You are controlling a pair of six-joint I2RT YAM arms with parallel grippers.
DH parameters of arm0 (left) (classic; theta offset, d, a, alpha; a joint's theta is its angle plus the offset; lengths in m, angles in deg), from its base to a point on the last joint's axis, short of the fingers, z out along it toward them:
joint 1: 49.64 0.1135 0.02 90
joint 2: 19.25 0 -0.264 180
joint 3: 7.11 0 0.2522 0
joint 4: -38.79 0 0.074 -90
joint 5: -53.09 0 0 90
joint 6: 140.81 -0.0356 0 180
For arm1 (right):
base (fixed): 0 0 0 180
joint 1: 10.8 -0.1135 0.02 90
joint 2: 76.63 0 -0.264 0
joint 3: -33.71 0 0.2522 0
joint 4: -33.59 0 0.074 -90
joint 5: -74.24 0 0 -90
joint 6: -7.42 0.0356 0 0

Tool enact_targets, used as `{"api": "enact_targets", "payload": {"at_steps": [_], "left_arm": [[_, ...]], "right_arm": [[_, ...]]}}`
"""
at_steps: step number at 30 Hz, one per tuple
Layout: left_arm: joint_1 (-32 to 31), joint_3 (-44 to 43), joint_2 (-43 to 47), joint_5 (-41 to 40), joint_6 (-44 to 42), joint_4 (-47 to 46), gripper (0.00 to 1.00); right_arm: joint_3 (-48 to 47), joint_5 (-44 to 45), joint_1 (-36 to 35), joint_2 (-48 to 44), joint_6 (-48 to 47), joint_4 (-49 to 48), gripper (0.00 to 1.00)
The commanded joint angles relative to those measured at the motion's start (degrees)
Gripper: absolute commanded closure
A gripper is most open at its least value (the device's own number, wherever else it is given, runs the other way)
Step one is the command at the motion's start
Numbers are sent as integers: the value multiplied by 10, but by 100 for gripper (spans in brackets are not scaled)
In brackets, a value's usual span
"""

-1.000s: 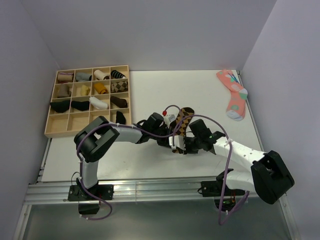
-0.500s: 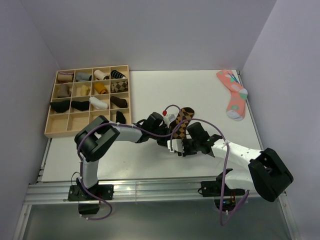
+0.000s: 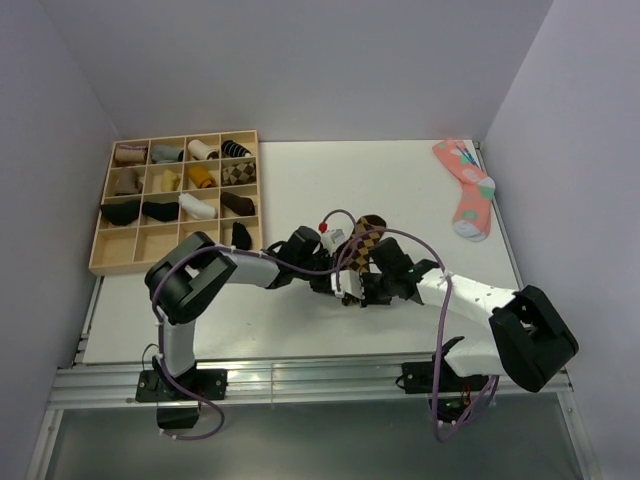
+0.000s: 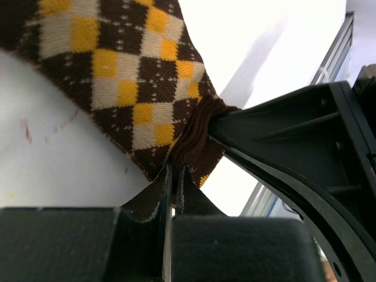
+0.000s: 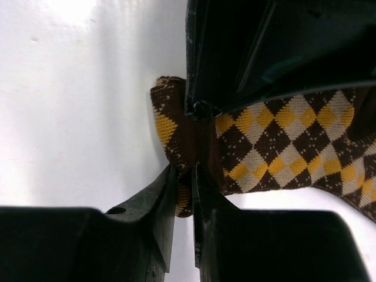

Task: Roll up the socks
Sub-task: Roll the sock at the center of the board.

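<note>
The dark brown argyle sock (image 3: 364,240) lies on the white table near the middle, its near end lifted between both grippers. My left gripper (image 3: 338,280) is shut on the sock's folded end, seen in the left wrist view (image 4: 174,170) pinching the brown cuff edge of the sock (image 4: 126,88). My right gripper (image 3: 358,288) is shut on the same end from the other side; in the right wrist view (image 5: 185,171) its jaws pinch the folded corner of the sock (image 5: 282,141). The two grippers almost touch.
A wooden sorting tray (image 3: 98,252) with several rolled socks stands at the back left. A pink sock with teal patches (image 3: 468,188) lies at the back right. Purple cables loop over both arms. The table's front edge is close in front of the grippers.
Both grippers, still holding the sock's end, have shifted slightly left and toward the back. The right gripper has closed further on the sock.
</note>
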Motion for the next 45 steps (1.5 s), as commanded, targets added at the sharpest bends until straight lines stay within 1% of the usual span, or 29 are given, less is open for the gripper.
{"api": "enact_targets", "payload": {"at_steps": [1, 2, 5, 7, 8, 12, 16, 19, 21, 22, 23, 24, 25, 27, 28, 29, 30, 33, 34, 35, 38, 45], "left_arm": [[-1, 39, 33, -30, 38, -18, 97], [-2, 47, 50, -52, 48, -28, 94], [-4, 88, 89, -107, 76, -60, 89], [-8, 103, 118, -136, 86, -77, 89], [-12, 119, 126, -165, 90, -85, 87], [-23, 147, 157, -222, 100, -111, 87], [-36, 157, 172, -266, 95, -117, 87], [-42, 158, 167, -274, 85, -124, 84], [-44, 155, 161, -277, 79, -121, 81], [-44, 155, 159, -286, 77, -122, 74], [-46, 158, 157, -291, 75, -124, 71], [-47, 161, 159, -299, 69, -129, 68], [-48, 164, 164, -312, 68, -134, 63], [-53, 177, 170, -314, 49, -153, 60], [-56, 179, 175, -314, 40, -164, 59], [-63, 184, 177, -341, 19, -173, 59], [-70, 186, 177, -349, 5, -183, 59], [-102, 200, 181, -379, -49, -233, 59], [-110, 205, 182, -388, -59, -268, 59], [-126, 219, 183, -394, -76, -288, 58], [-141, 245, 187, -384, -100, -365, 56], [-157, 237, 163, -325, -165, -406, 47]], "right_arm": [[-22, -31, 6, 9, 29, 73, 88], [-26, -52, 9, 11, 31, 81, 88], [-46, -89, 30, 24, 40, 116, 89], [-60, -108, 51, 31, 41, 138, 90], [-64, -123, 59, 42, 43, 144, 90], [-102, -141, 85, 78, 43, 189, 92], [-149, -163, 107, 134, 30, 248, 93], [-185, -183, 126, 193, 5, 305, 93], [-205, -189, 138, 209, -13, 340, 93], [-212, -189, 142, 222, -20, 350, 93], [-217, -188, 144, 228, -22, 357, 93], [-225, -188, 147, 234, -29, 371, 93], [-229, -189, 150, 246, -32, 378, 93], [-241, -193, 158, 257, -40, 397, 93], [-245, -193, 160, 270, -41, 402, 93], [-249, -193, 163, 277, -40, 406, 93], [-257, -195, 164, 285, -38, 415, 93], [-283, -201, 176, 323, -36, 440, 93], [-290, -203, 178, 342, -36, 447, 93], [-296, -204, 180, 351, -34, 452, 93], [-319, -207, 193, 378, -21, 463, 94], [-346, -202, 206, 407, 12, 466, 94]]}}
